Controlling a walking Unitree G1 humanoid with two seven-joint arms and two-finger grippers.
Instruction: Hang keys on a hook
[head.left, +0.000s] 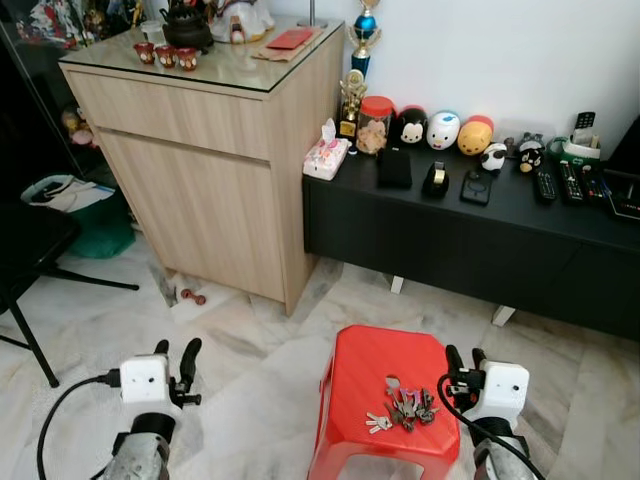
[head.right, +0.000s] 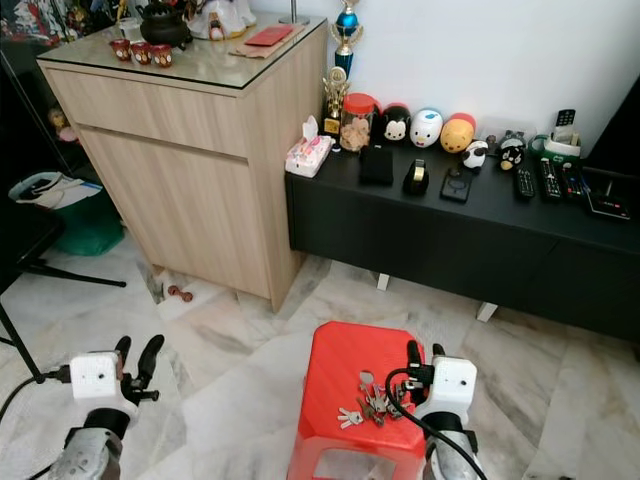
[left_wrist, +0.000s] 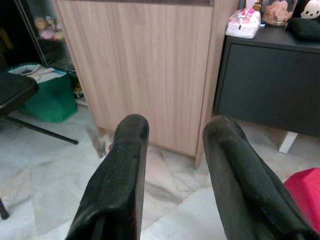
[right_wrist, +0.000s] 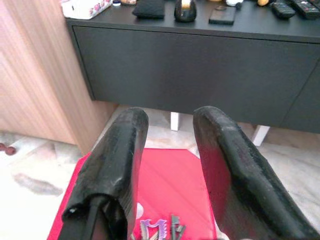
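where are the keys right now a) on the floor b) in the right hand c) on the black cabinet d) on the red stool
d, the keys lie in a bunch on top of the red stool, beside the open right hand, which grips nothing.

Before us a wooden cabinet (head.left: 210, 170) stands on the marble floor (head.left: 250, 370), with a dark teapot (head.left: 187, 27) and small red cups (head.left: 165, 55) on its glass top. Just beside it runs a low black tabletop (head.left: 480, 215) carrying a tissue box (head.left: 326, 158), round toy figures (head.left: 443, 130) and remote controls (head.left: 558, 182). A green bin (head.left: 95, 222) sits at the far left.
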